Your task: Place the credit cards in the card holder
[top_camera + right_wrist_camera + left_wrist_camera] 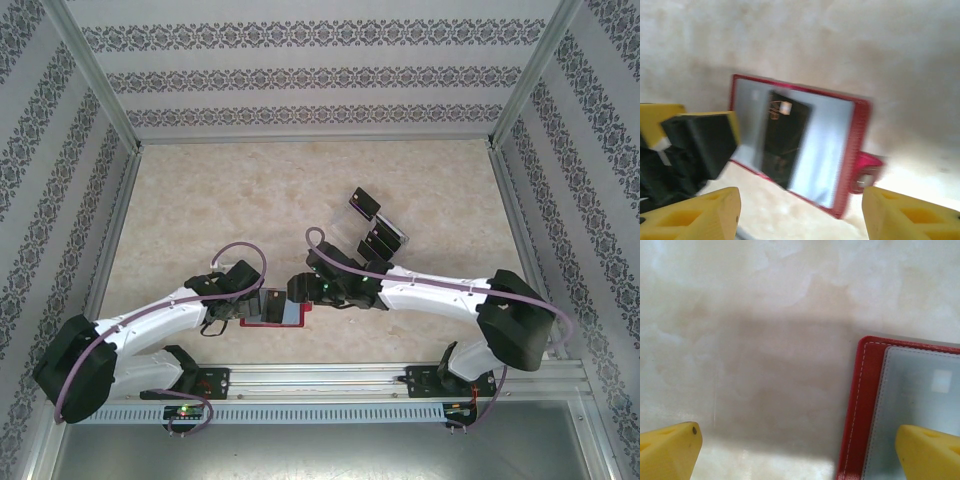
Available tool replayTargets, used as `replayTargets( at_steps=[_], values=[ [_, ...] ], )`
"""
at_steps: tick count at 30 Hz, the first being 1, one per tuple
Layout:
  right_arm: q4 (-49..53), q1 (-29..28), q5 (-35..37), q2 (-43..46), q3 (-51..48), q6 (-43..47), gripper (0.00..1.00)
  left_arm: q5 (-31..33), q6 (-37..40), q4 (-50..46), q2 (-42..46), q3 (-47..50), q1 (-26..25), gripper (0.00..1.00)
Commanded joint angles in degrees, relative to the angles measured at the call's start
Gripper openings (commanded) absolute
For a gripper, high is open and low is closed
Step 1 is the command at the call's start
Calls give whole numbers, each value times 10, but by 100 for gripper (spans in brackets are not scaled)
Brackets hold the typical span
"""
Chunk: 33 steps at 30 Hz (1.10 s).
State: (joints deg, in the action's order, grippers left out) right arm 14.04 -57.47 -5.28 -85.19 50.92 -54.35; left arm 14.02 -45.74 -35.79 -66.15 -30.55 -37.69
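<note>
The red card holder (857,135) lies open on the table, grey pockets up and its snap tab (867,172) to the right. One black credit card (782,137) lies on its grey pocket. My right gripper (800,220) hovers open by the holder's right end, nothing between its yellow fingers (705,215). My left gripper (797,455) is wide open at the holder's (860,415) left edge, with one finger (927,450) over the grey pocket. From above, both grippers (250,303) (300,288) meet at the holder (290,314). More credit cards (362,204) stand in a rack.
A clear plastic rack (385,228) with black cards stands behind the right arm, mid-right on the marble tabletop (230,200). Patterned walls enclose the table on three sides. A metal rail (330,378) runs along the near edge by the arm bases.
</note>
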Motion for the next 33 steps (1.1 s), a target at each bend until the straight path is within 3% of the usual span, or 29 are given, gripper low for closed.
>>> replayTargets(
  at_steps=[1,8,12,15,19,23,33],
  values=[
    [111,3,61,-6,11,59,66,10,-9,-21,8,0,7,100],
    [114,-7,67,-74,59,91,67,12,-5,-24,3,-7,6,100],
    [115,-6,77,-110,74,97,61,13,1,-29,3,-17,6,100],
    [113,-4,83,-121,73,99,44,12,6,-33,4,-26,6,100],
    [110,11,89,-115,67,102,13,10,13,-32,0,-38,6,100],
    [109,35,93,-101,65,107,0,8,20,-26,-16,-49,6,100],
    [112,118,115,-57,20,118,0,0,37,0,-61,-80,6,100]
  ],
)
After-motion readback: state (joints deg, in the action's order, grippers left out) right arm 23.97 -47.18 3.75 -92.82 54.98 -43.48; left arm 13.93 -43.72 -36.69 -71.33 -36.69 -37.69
